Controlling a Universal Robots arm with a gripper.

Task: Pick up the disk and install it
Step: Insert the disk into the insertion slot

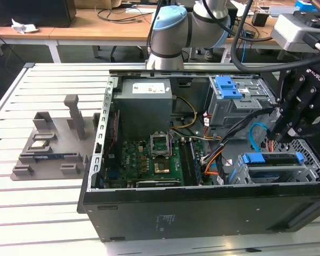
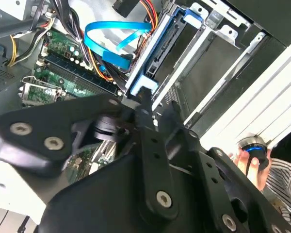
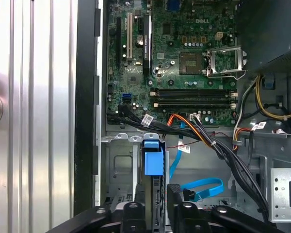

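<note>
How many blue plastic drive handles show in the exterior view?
2. One is the fixed blue bracket atop the grey drive cage; the other is the handle of the disk in the lower bay, near the gripper. The gripper may hide more.

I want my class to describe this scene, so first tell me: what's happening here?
A robot arm reaches into an open computer case. Its pincer is down at the disk, which stands on edge in the nearer drive cage at the exterior view's right. A grey tray with small parts lies on the table beside the case.
</note>
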